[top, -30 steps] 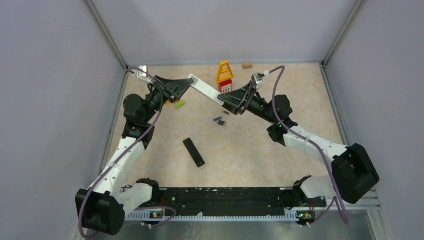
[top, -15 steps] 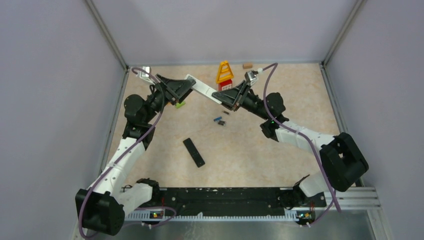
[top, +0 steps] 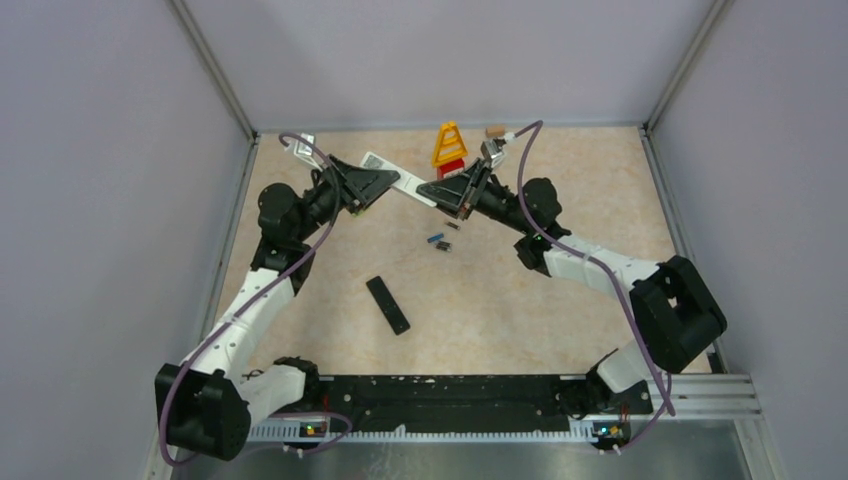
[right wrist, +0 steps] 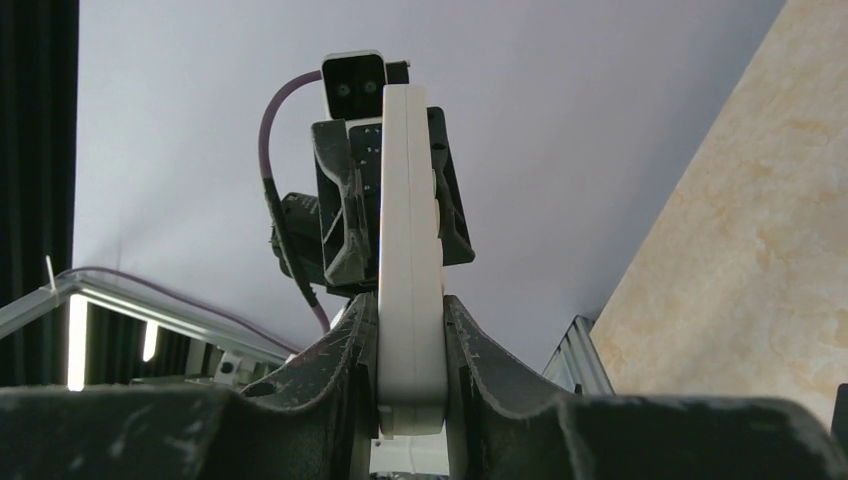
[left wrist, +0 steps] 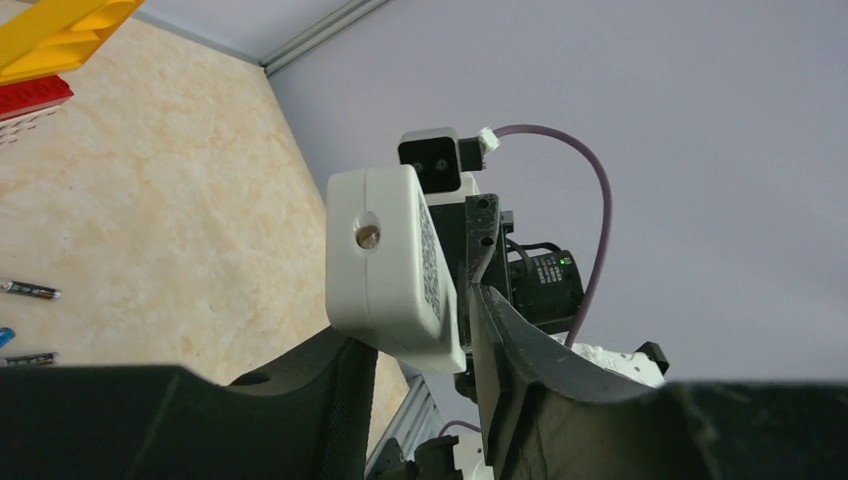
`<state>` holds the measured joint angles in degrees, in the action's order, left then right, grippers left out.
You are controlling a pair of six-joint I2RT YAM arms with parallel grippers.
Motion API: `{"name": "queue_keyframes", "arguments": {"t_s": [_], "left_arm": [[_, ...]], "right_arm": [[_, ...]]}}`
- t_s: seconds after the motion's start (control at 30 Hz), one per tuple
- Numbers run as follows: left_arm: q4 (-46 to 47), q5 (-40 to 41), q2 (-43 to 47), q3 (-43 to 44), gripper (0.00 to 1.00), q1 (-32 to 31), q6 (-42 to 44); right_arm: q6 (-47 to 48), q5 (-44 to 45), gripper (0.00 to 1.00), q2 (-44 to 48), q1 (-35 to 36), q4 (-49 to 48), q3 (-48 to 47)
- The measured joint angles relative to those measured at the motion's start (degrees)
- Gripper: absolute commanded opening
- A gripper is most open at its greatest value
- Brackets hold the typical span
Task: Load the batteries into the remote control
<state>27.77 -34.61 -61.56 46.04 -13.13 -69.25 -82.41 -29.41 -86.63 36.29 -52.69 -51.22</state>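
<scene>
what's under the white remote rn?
The white remote hangs in the air between left claw and right claw. Below it, only bare table shows around it; the spot straight beneath is covered in the top view. The batteries lie nearer, not under it.

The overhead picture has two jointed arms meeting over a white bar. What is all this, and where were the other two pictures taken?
Those are two robot arms bolted at the table edge, seen by a camera above. Each ends in a two-finger gripper carrying its own small camera; the other two pictures come from those. The right gripper alone pinches one white remote, held off the table. Below lie slim batteries, a long black piece and, farther back, toy blocks.
</scene>
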Motion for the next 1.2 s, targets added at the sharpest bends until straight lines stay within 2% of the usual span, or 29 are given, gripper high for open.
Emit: {"name": "queue_keyframes", "arguments": {"t_s": [0.1, 0.17, 0.2, 0.27, 0.33, 0.43, 0.5, 0.7, 0.77, 0.83, 0.97, 1.03, 1.13, 1.2], "left_arm": [[-0.94, -0.28, -0.37, 0.00, 0.20, -0.04, 1.03], [-0.76, -0.50, -0.66, 0.04, 0.04, 0.02, 0.07], [-0.85, -0.46, -0.70, 0.07, 0.00, 0.02, 0.09], [-0.87, -0.57, -0.90, 0.07, 0.00, 0.09, 0.44], [-1.20, -0.76, -1.07, 0.07, 0.00, -0.02, 1.60], [-1.95, -0.90, -1.38, 0.07, 0.00, -0.09, 2.89], [-2.29, -0.90, -1.38, 0.07, 0.00, -0.11, 3.41], [-2.36, -0.07, -1.20, 0.07, 0.00, -0.11, 3.85], [-3.02, 0.17, -1.07, 0.04, 0.00, -0.11, 3.17], [-3.76, 0.33, -0.83, 0.02, 0.00, -0.11, 1.64], [-6.25, 0.04, -0.42, -0.33, 0.00, -0.81, 1.68], [-7.30, -0.35, -0.42, -0.68, 0.00, -1.25, 1.97], [-7.58, 0.42, -0.42, -0.76, 0.00, -0.85, 3.17], [-7.19, 0.98, -0.44, -0.98, 0.00, -0.61, 3.45]], "right_arm": [[0.83, -0.20, 0.13, -0.13, 0.17, 0.92, -0.70], [1.73, -0.11, 0.27, -0.20, 0.20, 1.66, -0.94], [1.92, -0.13, 0.34, -0.26, 0.17, 1.75, -0.98], [2.49, 0.17, 0.51, -0.26, 0.22, 2.21, -1.01], [3.02, 0.31, 0.60, -0.28, 0.44, 3.41, -1.09], [3.56, 0.85, 0.62, -0.28, 0.96, 4.98, -1.95], [4.04, 1.16, 0.58, -0.35, 1.18, 6.10, -2.91], [5.27, 2.34, 0.27, -0.85, 1.20, 9.86, -3.61], [5.18, 2.34, 0.21, -0.94, 1.20, 9.70, -3.26], [5.05, 2.36, 0.19, -0.76, 1.20, 7.39, -1.97], [4.59, 2.89, 0.34, 0.15, 1.18, 2.56, 2.60], [4.33, 3.08, 0.48, 0.55, 1.14, 1.31, 4.46], [4.28, 3.32, 0.64, 0.66, 1.01, 1.73, 6.08], [4.35, 3.89, 0.70, 0.68, 0.76, 2.82, 6.95]]}}
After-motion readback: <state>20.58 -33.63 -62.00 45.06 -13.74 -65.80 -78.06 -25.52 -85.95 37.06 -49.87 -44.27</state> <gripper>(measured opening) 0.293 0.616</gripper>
